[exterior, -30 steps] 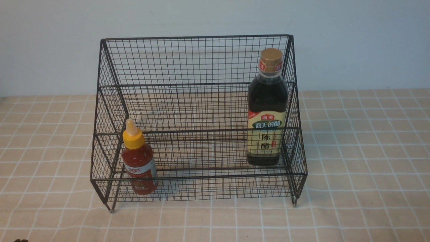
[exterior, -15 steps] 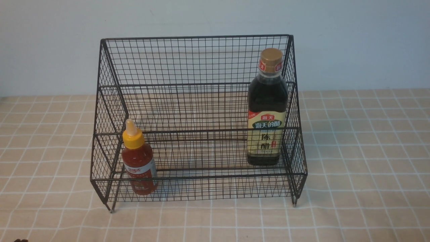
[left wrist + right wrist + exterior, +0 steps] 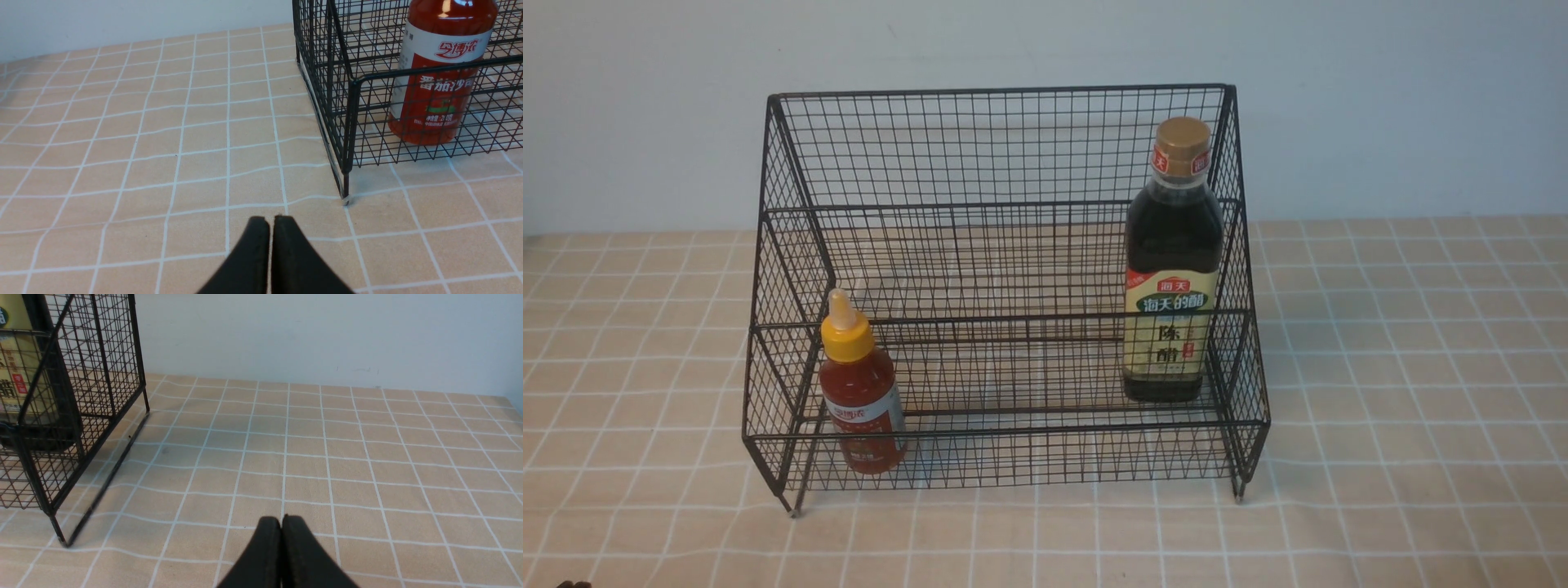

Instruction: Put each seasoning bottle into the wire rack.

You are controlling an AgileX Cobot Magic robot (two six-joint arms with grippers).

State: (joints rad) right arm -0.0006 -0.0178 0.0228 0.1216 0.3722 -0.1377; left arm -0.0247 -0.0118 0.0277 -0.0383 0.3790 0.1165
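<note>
The black wire rack (image 3: 1005, 204) stands mid-table in the front view. Upright at the left end of its lower tier is the small red sauce bottle (image 3: 859, 392) with a yellow nozzle cap. The taller dark vinegar bottle (image 3: 1172, 269) with a gold cap stands upright near the right end, inside the rack. My left gripper (image 3: 271, 220) is shut and holds nothing, low over the cloth outside the rack's left corner (image 3: 346, 122), with the red bottle (image 3: 437, 81) behind the mesh. My right gripper (image 3: 281, 520) is shut and holds nothing, out past the rack's right side (image 3: 81, 396). Only a dark tip of my left gripper shows in the front view, at the bottom left edge.
A peach tablecloth (image 3: 1405, 343) with a white grid covers the table. A pale wall (image 3: 1380, 98) runs behind the rack. The rack's short feet (image 3: 345, 196) rest on the cloth.
</note>
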